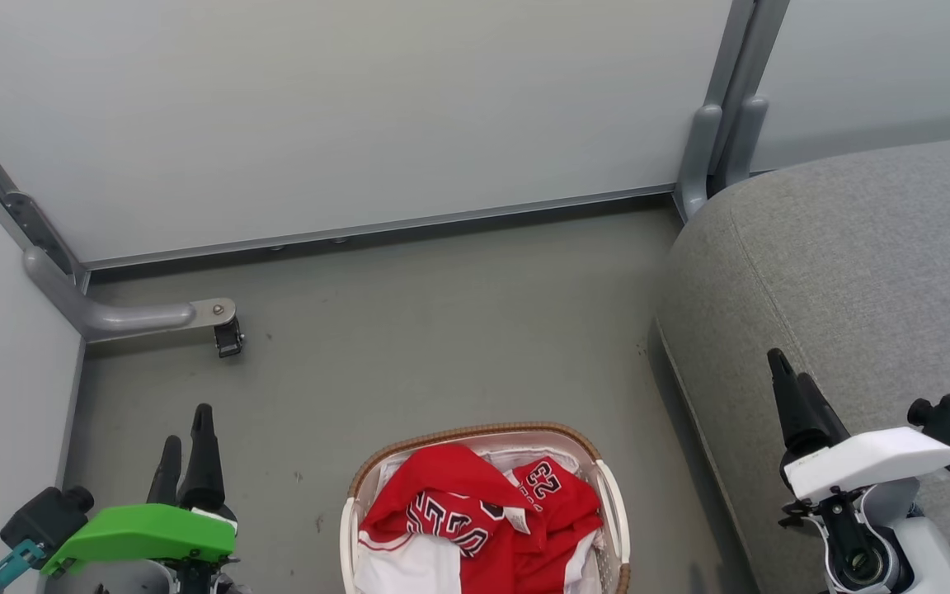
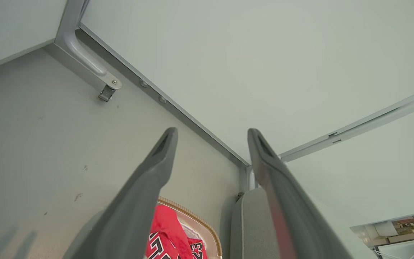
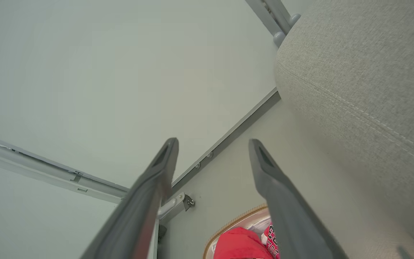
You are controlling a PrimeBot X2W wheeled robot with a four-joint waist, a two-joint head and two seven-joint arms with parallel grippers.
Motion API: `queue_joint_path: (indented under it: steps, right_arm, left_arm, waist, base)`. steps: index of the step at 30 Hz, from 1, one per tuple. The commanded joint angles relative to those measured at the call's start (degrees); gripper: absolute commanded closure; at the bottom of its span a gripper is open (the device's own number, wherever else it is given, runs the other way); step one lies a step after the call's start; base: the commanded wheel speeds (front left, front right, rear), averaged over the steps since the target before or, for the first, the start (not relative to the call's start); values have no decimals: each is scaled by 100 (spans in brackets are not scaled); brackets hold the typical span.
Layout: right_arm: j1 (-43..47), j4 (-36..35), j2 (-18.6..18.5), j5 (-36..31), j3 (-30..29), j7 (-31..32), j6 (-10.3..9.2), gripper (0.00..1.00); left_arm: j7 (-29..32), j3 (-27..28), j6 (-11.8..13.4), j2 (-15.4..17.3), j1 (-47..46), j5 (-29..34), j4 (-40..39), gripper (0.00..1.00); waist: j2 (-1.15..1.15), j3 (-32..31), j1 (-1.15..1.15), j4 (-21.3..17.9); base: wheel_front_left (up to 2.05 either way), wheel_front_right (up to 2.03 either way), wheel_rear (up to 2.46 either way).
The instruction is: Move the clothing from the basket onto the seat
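Pale panel walls (image 1: 359, 107) and a grey floor (image 1: 442, 330) box in the corner where I work. The big grey seat (image 1: 854, 272) takes up my right side, its rounded corner reaching toward the wall post. Between my arms, on the floor just beside the seat's edge, stands the basket (image 1: 475, 431). I judge it is set there so that either arm can dip in and the carry to the cushion is short. The clothing (image 1: 458, 495) lies crumpled inside it, red folds heaped over a white sheet (image 1: 409, 569), with the lettering and the number 23 facing up. My left gripper (image 1: 186, 427) hovers over bare floor to the basket's left, fingers spread apart and holding nothing. My right gripper (image 1: 788, 367) hangs above the seat's front edge, likewise spread and empty. Both are well apart from the jersey, which sits lower and between them. Each wrist view catches it near the bottom edge, below the fingertips.
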Motion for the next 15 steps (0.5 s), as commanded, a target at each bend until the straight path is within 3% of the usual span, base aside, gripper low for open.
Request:
queue_joint_path:
  steps: [1, 15]
  right_arm:
    - [-159, -41, -86, -223, 44, -69, 2, 0]
    - [-205, 8, -103, -1383, 147, -318, 2, 0]
  left_arm:
    - [-57, -5, -15, 74, -135, 238, -33, 0]
    - [-309, -62, -17, 79, -90, 1538, -100, 0]
  waist:
    - [0, 6, 0, 0]
    - [0, 32, 0, 3]
  base:
    - [0, 0, 0]
    - [0, 0, 0]
